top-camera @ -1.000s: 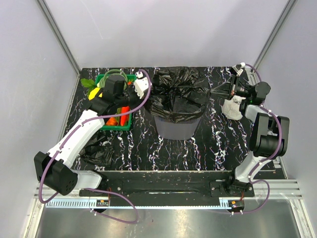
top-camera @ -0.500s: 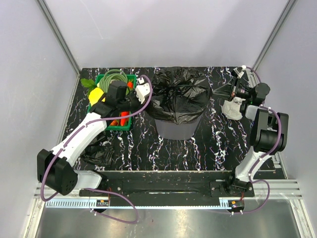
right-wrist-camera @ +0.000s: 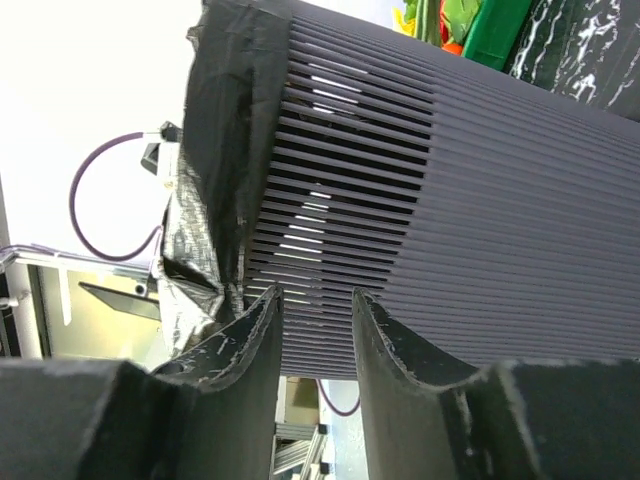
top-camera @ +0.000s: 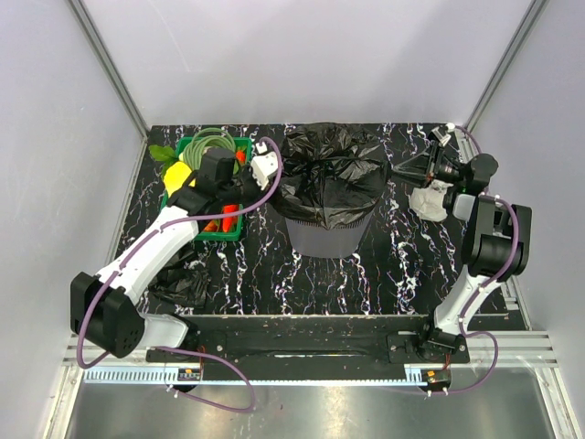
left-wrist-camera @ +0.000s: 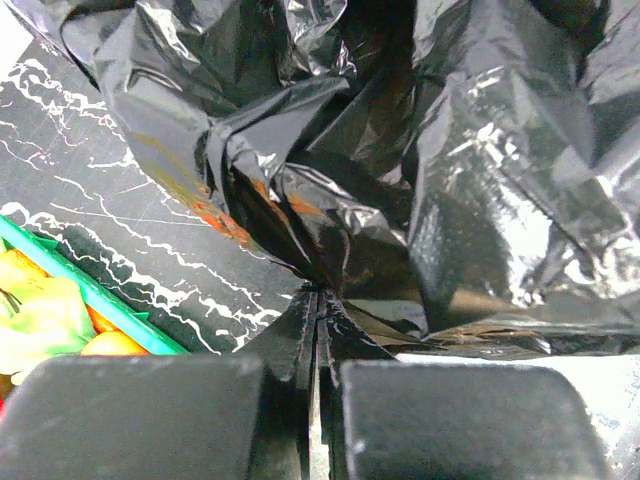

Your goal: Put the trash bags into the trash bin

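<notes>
While one trash bag (top-camera: 331,174) sits bunched over the trash bin (top-camera: 327,240) rim, left gripper (left-wrist-camera: 318,297) pinches its film; right gripper (right-wrist-camera: 317,302) parted (empty); second bag (top-camera: 178,282) lies left of bin, not yet binned.

A black trash bag (top-camera: 331,174) drapes over the grey trash bin (top-camera: 324,238) at centre; another bag (top-camera: 180,283) lies crumpled lower left.

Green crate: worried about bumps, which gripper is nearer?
Left. The left gripper is beside the green crate, pinching the trash bag; the right gripper is beyond the trash bin.
</notes>
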